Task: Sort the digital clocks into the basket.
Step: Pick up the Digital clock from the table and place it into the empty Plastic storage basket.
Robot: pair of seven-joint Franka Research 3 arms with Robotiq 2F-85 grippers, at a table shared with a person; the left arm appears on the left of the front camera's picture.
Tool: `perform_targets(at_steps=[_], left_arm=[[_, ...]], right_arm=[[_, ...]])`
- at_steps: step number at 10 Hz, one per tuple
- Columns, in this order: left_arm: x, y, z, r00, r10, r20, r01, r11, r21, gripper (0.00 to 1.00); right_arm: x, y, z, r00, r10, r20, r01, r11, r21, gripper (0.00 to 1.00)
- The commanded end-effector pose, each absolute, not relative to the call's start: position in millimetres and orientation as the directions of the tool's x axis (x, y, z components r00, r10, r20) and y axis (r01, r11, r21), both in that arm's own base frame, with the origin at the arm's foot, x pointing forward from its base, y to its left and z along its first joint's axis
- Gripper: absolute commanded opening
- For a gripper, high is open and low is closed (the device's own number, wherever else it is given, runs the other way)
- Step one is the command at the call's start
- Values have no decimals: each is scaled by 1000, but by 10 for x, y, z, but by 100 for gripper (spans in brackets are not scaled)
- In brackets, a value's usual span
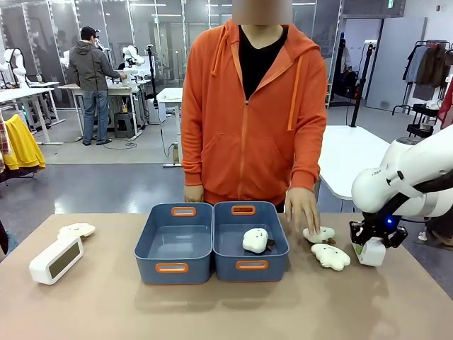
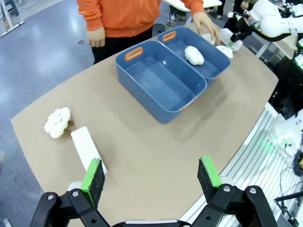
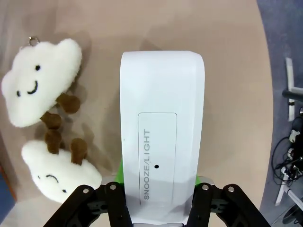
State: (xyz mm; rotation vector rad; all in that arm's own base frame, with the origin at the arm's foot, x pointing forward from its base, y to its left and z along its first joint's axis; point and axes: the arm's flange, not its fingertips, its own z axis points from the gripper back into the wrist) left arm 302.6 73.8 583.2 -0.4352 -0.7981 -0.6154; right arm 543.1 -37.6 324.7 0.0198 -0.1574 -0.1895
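One white digital clock [image 3: 163, 137] stands on the table's right side, and my right gripper [image 3: 160, 189] is shut on it; the front view shows this gripper [image 1: 370, 249] low over the table with the clock [image 1: 371, 255] in its jaws. A second digital clock [image 1: 56, 260] lies at the far left, also in the left wrist view [image 2: 87, 147]. My left gripper [image 2: 150, 175] hangs open high above that side, holding nothing. Two blue baskets sit side by side mid-table: the left one [image 1: 150, 248] has nothing in it, the right one [image 1: 276, 237] holds a cloud plush [image 1: 255, 240].
A person in an orange hoodie stands at the far side, one hand [image 1: 303, 209] resting on a plush [image 1: 320, 234]. Another plush [image 1: 330, 256] lies just left of my right gripper. A cloud plush [image 1: 76, 230] sits behind the left clock.
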Motion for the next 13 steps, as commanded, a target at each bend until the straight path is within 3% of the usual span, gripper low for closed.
perform_targets(at_steps=[1, 3, 6, 9, 13], left_arm=[[3018, 754, 5832, 540, -360, 761, 665, 736, -125, 100], [3018, 754, 5832, 540, -360, 761, 665, 736, -125, 100], [3018, 754, 5832, 540, -360, 761, 665, 736, -125, 100], [3018, 754, 5832, 540, -360, 761, 665, 736, -125, 100], [3018, 754, 5832, 540, -360, 761, 665, 736, -125, 100]], right_arm=[[5357, -527, 3528, 973, -188, 132, 169, 975, 142, 0], [4865, -1187, 4022, 984, -109, 138, 71, 965, 253, 0], [3905, -2185, 4574, 929, 92, 357, -244, 880, 408, 0], [3492, -2576, 4707, 883, 94, 459, -318, 840, 440, 0], [3323, -2603, 4790, 850, 90, 518, -357, 823, 443, 0]])
